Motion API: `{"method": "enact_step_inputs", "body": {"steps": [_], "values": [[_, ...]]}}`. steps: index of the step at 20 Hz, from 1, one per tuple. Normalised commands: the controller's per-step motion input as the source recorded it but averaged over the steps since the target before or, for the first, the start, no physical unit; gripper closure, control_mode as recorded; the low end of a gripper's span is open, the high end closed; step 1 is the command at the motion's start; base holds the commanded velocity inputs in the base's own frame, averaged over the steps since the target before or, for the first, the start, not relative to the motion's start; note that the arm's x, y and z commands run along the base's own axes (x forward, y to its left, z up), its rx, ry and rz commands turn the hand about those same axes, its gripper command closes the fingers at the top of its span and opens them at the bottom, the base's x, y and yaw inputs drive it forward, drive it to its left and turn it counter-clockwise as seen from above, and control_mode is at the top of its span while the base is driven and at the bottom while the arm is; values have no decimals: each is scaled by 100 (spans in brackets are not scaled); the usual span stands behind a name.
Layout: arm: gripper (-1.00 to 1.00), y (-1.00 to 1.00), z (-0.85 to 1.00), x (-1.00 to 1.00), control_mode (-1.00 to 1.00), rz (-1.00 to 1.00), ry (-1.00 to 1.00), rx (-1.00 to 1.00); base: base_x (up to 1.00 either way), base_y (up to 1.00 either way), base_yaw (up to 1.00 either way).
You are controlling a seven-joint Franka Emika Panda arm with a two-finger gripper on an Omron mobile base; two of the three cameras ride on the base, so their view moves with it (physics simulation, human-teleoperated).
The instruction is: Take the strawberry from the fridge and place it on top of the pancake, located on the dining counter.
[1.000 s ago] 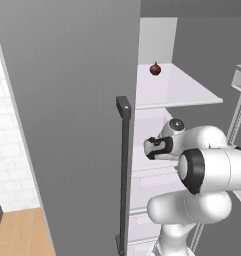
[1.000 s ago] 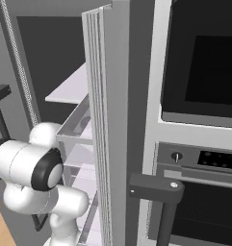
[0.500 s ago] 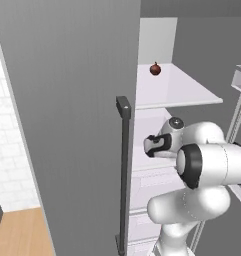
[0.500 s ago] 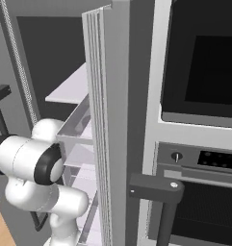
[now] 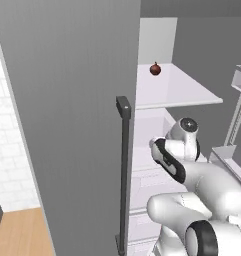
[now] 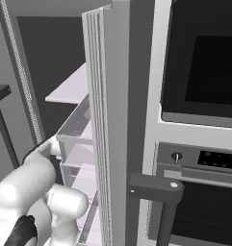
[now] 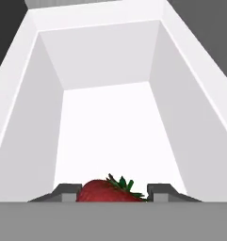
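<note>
The strawberry [image 7: 108, 192], bright red with green leaves, sits right between my two fingertips in the hand view. It fills the gap and touches both. My gripper [image 7: 114, 193] is shut on it inside a white-walled fridge compartment [image 7: 105, 117]. The fridge [image 5: 67, 125] stands open, its grey door swung toward me. My arm [image 5: 174, 160] reaches in under the upper white shelf [image 5: 182, 92]. The pancake and the dining counter are out of view.
A dark maroon round fruit [image 5: 155, 69] with a stem lies on the upper shelf. The door's long dark bar handle [image 5: 124, 170] stands just left of my arm. The other door's edge [image 6: 105, 120] and the black oven [image 6: 204, 72] are on the right.
The arm has folded: its big elbow joint has dropped toward the lower right of the left base view. The hand stays under the upper shelf.
</note>
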Motion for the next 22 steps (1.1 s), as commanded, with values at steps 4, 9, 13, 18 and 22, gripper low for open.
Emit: {"method": "enact_step_inputs", "body": {"steps": [4, 9, 13, 18, 22], "values": [[100, 0, 100, -90, -100, 0, 3, 0, 0, 0, 0], [100, 0, 100, -94, -100, 0, 7, 0, 0, 0, 0], [100, 9, 100, -86, -100, 0, 4, 0, 0, 0, 0], [100, 19, 100, -62, -100, 0, 0, 0, 0, 0, 0], [100, 37, 78, -53, -100, 0, 2, 0, 0, 0, 0]]}}
